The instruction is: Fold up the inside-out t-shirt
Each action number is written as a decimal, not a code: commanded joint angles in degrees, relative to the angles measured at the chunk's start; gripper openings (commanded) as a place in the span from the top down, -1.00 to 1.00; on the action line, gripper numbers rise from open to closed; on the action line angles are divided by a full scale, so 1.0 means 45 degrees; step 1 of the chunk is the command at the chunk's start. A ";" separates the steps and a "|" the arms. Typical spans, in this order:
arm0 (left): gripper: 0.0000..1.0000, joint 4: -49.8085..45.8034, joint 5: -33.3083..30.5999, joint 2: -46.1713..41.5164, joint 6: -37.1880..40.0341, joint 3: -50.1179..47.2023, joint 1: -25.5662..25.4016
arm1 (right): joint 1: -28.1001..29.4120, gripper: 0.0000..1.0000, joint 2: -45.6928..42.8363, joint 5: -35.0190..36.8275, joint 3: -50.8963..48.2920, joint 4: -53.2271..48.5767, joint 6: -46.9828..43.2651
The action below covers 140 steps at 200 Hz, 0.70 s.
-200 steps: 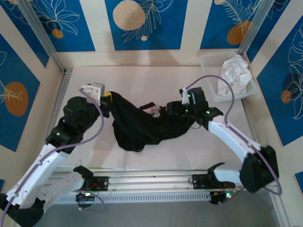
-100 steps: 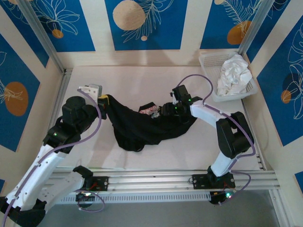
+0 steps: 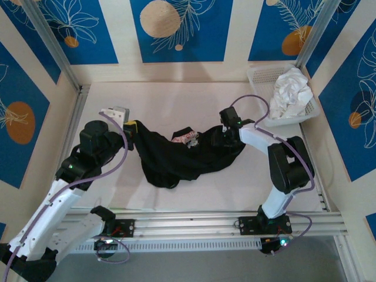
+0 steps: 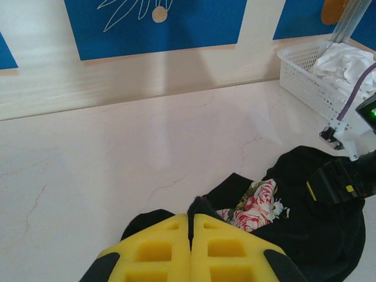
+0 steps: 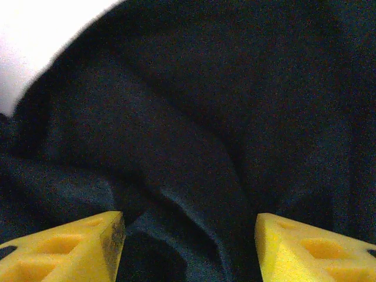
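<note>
Top external spotter: You have one inside-out t-shirt (image 3: pixel 176 158) on the table (image 3: pixel 176 97), black and bunched, strung between your two grippers. Its left end sits at your left gripper (image 3: pixel 130 128). Your right gripper (image 3: pixel 218 136) is down on its right end.

Wrist spotter: Left wrist agrees. Your left gripper (image 4: pixel 191 218) is closed, both yellow fingers (image 4: pixel 155 249) pressed flat together, with a peak of the inside-out t-shirt (image 4: pixel 294 247) nipped at their tips. The rest of the cloth trails ahead and to the right of that hand.

Top external spotter: One floral patch (image 3: pixel 188 138) shows on the shirt, between the two grippers and nearer the right one.

Wrist spotter: I see that floral patch (image 4: pixel 252 208) too, just ahead and right of the left fingertips. On the right wrist, your right gripper (image 5: pixel 188 226) stands open. Its two fingers (image 5: pixel 70 249) are well apart, and a dark fold of the inside-out t-shirt (image 5: pixel 176 117) lies between them.

Top external spotter: Beyond the right gripper, in the far right corner, you have one white basket (image 3: pixel 255 82) holding one crumpled white cloth (image 3: pixel 291 94). It is well apart from the shirt.

Wrist spotter: Left wrist shows the same white basket (image 4: pixel 305 82) and white cloth (image 4: pixel 346 61), far ahead and right of that hand.
</note>
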 commanded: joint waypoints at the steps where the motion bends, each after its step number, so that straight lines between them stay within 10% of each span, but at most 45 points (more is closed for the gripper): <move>1: 1.00 0.0285 0.0259 -0.0016 -0.0190 0.0001 0.0150 | -0.0010 0.03 0.0340 0.0219 0.0245 -0.0281 -0.0001; 51: 1.00 0.0339 0.0111 0.0159 -0.0395 0.0414 0.0178 | -0.0259 0.91 -0.2098 0.0495 0.0163 0.0084 -0.0547; 140: 1.00 0.1849 0.0448 0.2335 -0.0403 0.5893 0.1831 | -0.3744 1.00 -0.8522 -0.2531 0.3513 0.0327 -0.0575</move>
